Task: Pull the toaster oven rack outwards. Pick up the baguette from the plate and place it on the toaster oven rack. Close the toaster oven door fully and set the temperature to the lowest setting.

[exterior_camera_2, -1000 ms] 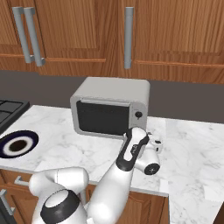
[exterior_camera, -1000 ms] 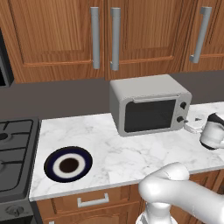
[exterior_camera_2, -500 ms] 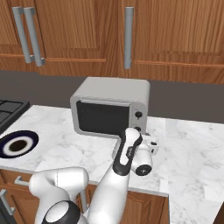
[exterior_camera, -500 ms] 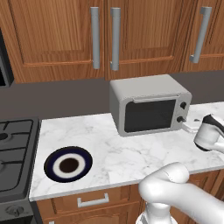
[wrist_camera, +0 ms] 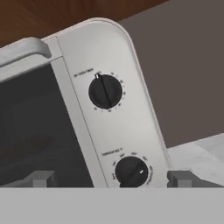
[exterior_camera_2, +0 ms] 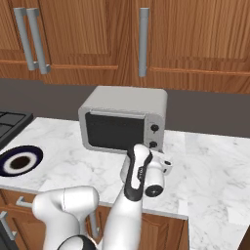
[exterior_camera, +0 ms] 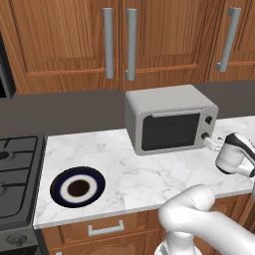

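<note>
On the counter, light-grey toaster oven [exterior_camera: 171,119], door shut, two dark knobs

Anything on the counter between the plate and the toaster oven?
No. In the left base view, the stretch of marble counter between the plate and the toaster oven is bare. The right base view shows the same.

1. A home kitchen: wooden wall cabinets [exterior_camera: 64,40] with long silver handles [exterior_camera: 108,42].
2. A white marble surface [exterior_camera: 144,174] over wooden drawers [exterior_camera: 107,228].
3. A black stove [exterior_camera: 15,169] beside it, and a toaster oven [exterior_camera: 169,119].
</note>
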### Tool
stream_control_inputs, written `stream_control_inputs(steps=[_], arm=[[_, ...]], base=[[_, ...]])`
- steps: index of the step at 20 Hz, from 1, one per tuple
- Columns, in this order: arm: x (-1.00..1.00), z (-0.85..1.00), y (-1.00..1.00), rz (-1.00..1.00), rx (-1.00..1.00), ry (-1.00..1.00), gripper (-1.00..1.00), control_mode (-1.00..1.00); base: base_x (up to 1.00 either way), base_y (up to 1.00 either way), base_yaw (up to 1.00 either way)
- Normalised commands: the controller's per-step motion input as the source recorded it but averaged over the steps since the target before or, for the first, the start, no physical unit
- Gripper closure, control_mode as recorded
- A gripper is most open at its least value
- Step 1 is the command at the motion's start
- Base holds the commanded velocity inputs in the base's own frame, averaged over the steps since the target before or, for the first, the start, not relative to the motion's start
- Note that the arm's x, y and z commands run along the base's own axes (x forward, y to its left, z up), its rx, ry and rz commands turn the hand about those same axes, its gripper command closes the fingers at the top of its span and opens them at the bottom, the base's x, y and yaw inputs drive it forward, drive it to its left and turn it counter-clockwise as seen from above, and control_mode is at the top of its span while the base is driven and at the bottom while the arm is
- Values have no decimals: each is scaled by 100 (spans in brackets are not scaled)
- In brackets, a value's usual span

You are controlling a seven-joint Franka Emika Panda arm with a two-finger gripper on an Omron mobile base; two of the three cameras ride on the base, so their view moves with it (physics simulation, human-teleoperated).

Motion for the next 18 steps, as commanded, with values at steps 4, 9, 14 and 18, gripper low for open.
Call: stream_control_inputs(steps=[4,9,14,18], arm=[[1,-1,0,-1,14,0,-100,-100],[0,0,0,-3,16,0,-100,-100],[0,0,0,-4,16,0,-100,-100],[4,-5,0,-7,16,0,-100,-100]], base=[[0,0,0],[0,0,0],[0,0,0],[0,0,0]])
